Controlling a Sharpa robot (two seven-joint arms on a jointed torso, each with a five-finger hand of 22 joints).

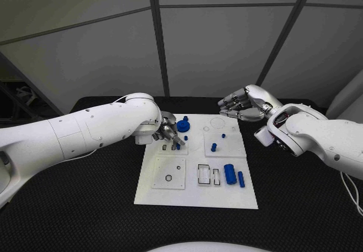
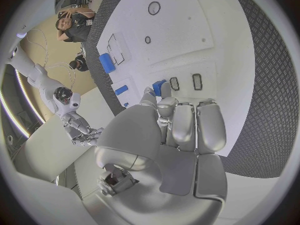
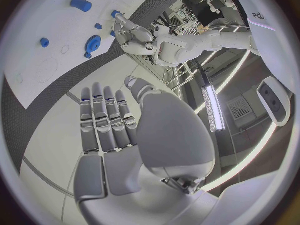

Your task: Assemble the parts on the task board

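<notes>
Task board (image 1: pixel 195 197), blue parts (image 1: pixel 230 174), no legible writing

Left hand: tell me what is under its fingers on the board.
Under the left hand a small blue part shows at its fingertips, over the task board beside two dark rectangular slots. Whether the part is gripped or seated is hidden.

Black table (image 1: pixel 75 199) under white task board (image 1: pixel 193 197).

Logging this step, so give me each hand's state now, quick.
Left hand: fingers down at a small blue part on the task board; a grip cannot be told.
Right hand: open, holding nothing, raised over the board's far edge.
</notes>
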